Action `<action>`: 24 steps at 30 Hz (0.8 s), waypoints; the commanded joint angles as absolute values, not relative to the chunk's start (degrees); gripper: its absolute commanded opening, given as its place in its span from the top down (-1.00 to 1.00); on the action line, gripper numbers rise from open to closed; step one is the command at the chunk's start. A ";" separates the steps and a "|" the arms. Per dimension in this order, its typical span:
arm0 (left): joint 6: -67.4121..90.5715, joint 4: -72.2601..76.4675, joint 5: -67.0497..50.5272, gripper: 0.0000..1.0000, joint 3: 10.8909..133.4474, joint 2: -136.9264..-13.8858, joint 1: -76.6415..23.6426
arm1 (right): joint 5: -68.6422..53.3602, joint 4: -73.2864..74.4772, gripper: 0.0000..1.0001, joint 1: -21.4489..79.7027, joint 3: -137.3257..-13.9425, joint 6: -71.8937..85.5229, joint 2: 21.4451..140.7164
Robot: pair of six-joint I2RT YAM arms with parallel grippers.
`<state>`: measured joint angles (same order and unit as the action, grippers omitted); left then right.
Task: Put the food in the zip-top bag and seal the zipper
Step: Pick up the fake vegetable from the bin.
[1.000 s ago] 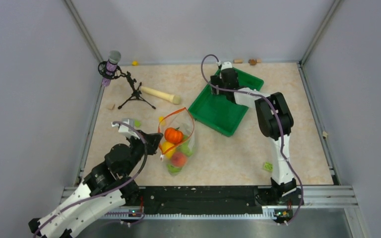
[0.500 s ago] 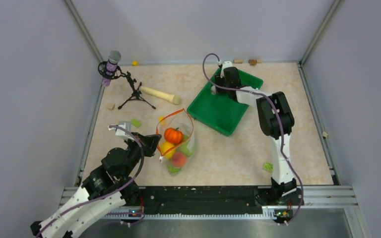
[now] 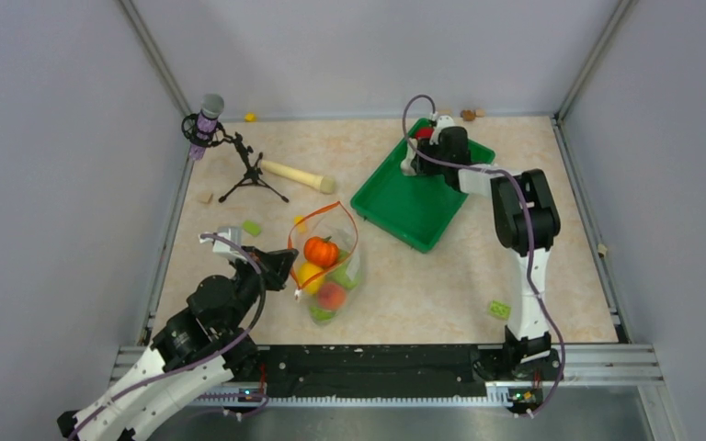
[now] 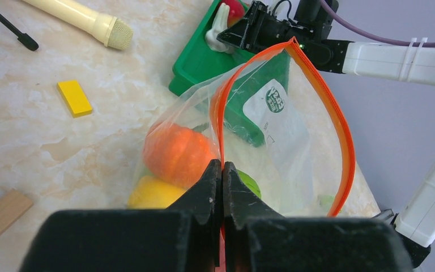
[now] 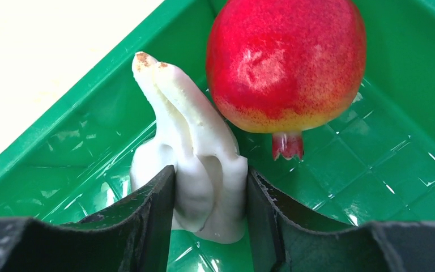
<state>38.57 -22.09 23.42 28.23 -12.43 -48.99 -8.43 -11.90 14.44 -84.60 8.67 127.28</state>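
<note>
The clear zip-top bag (image 3: 335, 266) lies at centre-left, its mouth open and its orange-red zipper (image 4: 342, 136) forming a loop. Inside are an orange pumpkin (image 4: 175, 153), a yellow lemon (image 4: 150, 194), a peach (image 3: 332, 295) and a green apple (image 4: 250, 184). My left gripper (image 4: 222, 165) is shut on the near rim of the bag. My right gripper (image 5: 210, 175) is down in the far corner of the green tray (image 3: 395, 216), its fingers closed against both sides of the white garlic (image 5: 204, 153). A red pomegranate (image 5: 286, 62) lies just beyond the garlic.
A beige microphone and a microphone on a tripod (image 3: 239, 165) stand at the back left. Small blocks lie about: yellow (image 4: 75, 97), wooden (image 4: 0, 212), green (image 3: 497, 310). Walls enclose the table on three sides.
My right gripper has moved to the right along the far end of the tray, to the garlic beside the red pomegranate. The left gripper still holds the bag's rim.
</note>
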 commanded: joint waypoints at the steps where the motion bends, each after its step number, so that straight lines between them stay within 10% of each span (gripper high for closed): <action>1: 37.75 -19.60 23.23 1.00 27.98 -11.07 -48.82 | -11.21 -12.94 0.89 13.11 -80.57 8.79 123.64; 24: 37.33 -19.08 23.33 1.00 26.98 -9.47 -48.80 | -16.92 -22.01 1.00 12.46 -66.27 7.94 112.79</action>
